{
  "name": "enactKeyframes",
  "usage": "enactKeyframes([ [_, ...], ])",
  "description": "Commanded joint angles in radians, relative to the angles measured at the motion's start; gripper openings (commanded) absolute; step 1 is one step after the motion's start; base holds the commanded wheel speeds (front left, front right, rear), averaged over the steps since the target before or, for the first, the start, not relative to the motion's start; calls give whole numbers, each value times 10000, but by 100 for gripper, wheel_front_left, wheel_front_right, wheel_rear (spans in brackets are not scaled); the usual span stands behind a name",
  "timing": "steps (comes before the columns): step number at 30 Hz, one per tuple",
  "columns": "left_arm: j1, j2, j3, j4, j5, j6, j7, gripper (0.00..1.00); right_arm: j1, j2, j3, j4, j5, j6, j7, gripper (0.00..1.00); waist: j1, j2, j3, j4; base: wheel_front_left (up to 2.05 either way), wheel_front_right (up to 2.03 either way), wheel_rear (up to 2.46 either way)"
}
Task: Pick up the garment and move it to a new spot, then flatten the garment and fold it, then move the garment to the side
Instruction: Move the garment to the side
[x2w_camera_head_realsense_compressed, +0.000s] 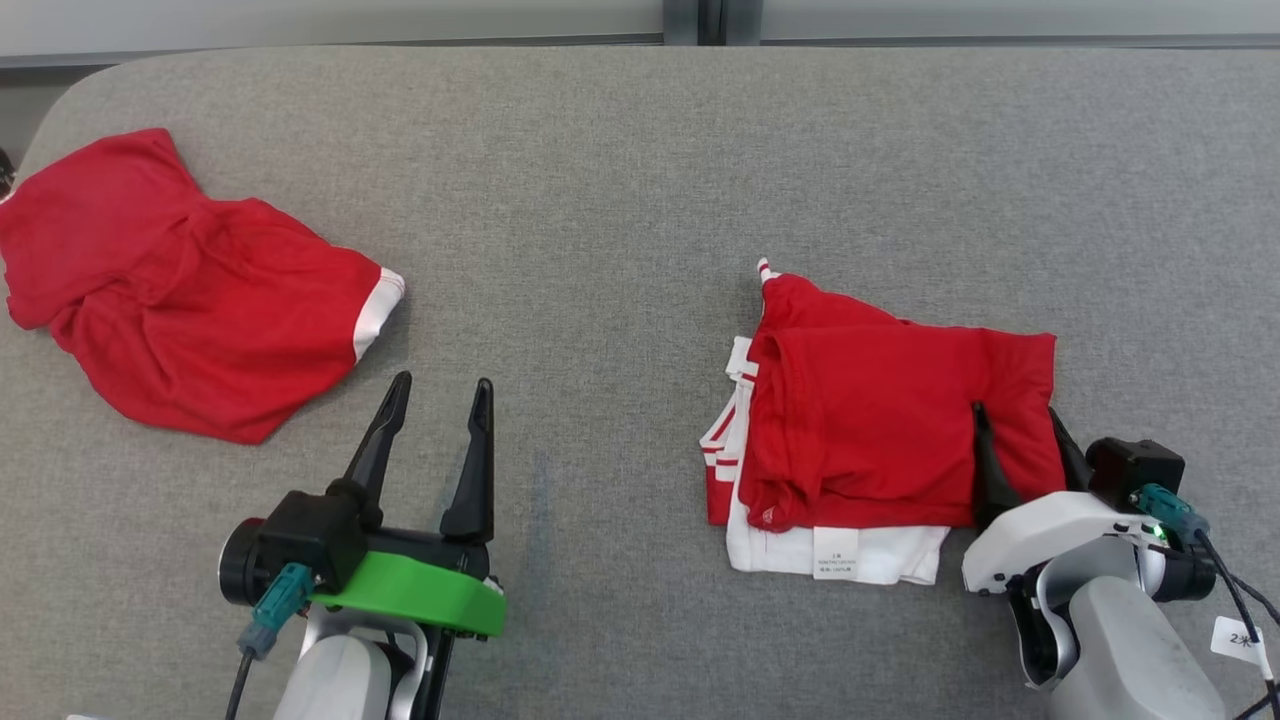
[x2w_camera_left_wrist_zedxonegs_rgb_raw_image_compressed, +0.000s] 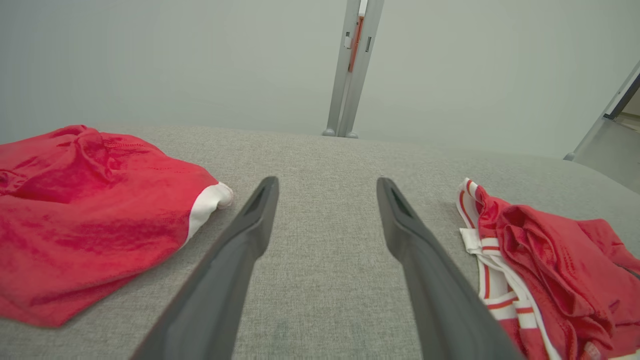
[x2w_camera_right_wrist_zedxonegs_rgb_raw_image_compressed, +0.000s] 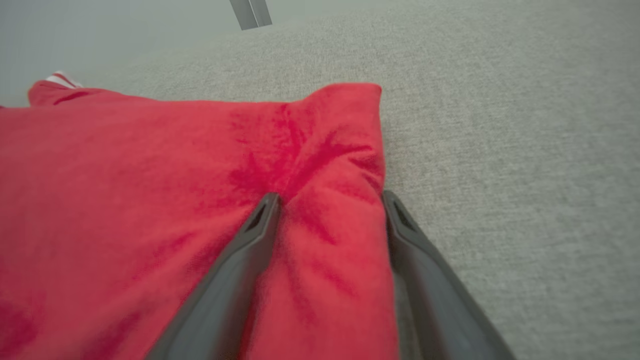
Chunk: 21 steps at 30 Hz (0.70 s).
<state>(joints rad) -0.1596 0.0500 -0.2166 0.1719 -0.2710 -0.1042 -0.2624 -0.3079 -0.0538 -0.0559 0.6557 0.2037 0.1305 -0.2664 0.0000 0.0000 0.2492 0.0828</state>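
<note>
Straddles edge of folded garment (x2w_camera_head_realsense_compressed: 880, 420) at 4 o'clock with right gripper (x2w_camera_head_realsense_compressed: 1015, 410), jaws wide, unclamped.
Holds left gripper (x2w_camera_head_realsense_compressed: 443, 382) wide open, empty, at 7 o'clock; crumpled garment (x2w_camera_head_realsense_compressed: 190, 290) at 10.

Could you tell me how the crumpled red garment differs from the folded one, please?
The crumpled garment lies in a loose heap; the folded garment is a compact rectangle. White labelled fabric lies under the folded garment, none shows under the crumpled garment. The right gripper's open jaws straddle the folded garment's corner; the left gripper stands apart from the crumpled garment. Both are red with white trim.
</note>
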Motion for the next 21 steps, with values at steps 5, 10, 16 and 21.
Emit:
enactKeyframes([
  [5,-176,15,-147,97,150,-100,-28,100,-249,-113,208,-111,-694,-3,37,0,0,0,-26,-243,0,0,0],
  [10,-285,17,-247,-32,248,-111,-28,100,-422,-625,479,-646,-1407,-10,24,0,0,0,-50,-726,0,0,0],
  [16,-506,17,-445,-379,527,-145,-28,100,-667,-1682,988,-1080,-2033,-10,24,0,0,0,198,-1598,0,0,0],
  [21,-824,34,-560,-598,892,-200,-28,100,-1180,-2686,1212,-1266,-2176,-10,24,0,0,0,850,-2356,0,0,0],
])
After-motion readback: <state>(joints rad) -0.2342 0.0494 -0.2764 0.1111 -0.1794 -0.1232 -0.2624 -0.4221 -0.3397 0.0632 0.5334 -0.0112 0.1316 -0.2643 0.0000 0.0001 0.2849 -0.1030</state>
